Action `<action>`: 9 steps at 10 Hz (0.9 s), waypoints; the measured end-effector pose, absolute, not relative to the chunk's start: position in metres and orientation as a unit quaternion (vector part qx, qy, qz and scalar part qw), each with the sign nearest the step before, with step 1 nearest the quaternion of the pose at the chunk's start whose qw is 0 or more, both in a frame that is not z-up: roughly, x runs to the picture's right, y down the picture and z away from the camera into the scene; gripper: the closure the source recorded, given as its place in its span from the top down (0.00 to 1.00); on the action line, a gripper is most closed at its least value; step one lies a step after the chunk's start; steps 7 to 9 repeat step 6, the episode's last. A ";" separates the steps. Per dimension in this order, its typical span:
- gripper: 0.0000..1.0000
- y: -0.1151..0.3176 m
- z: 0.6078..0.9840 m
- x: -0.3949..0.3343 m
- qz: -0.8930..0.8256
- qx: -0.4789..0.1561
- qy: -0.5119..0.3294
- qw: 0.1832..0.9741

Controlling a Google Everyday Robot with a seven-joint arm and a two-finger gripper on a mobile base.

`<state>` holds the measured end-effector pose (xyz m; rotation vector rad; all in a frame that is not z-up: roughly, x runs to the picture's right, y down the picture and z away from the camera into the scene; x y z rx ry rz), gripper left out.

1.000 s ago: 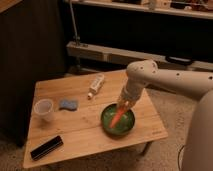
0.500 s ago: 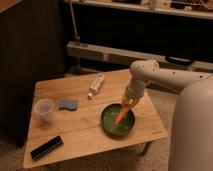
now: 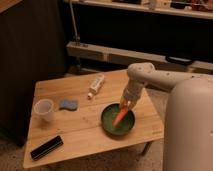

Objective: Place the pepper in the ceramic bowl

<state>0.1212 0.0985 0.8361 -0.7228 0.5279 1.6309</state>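
The orange-red pepper [image 3: 119, 116] hangs tip down, its lower end inside the green ceramic bowl [image 3: 118, 121] at the right front of the wooden table [image 3: 75, 130]. My gripper [image 3: 125, 103] is just above the bowl's far rim, at the pepper's upper end. The white arm reaches in from the right.
A white tube with a red cap [image 3: 96, 84] lies at the table's back. A translucent plastic cup [image 3: 43, 110] stands at the left, a blue-grey sponge [image 3: 68, 104] beside it. A black flat object [image 3: 46, 147] lies at the front left. Metal shelving rails stand behind the table.
The arm has shifted slightly and the pepper sits a little lower into the bowl; the robot's white body now fills more of the right side.
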 end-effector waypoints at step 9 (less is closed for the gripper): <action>0.80 0.099 0.841 0.114 0.705 -0.315 0.214 0.599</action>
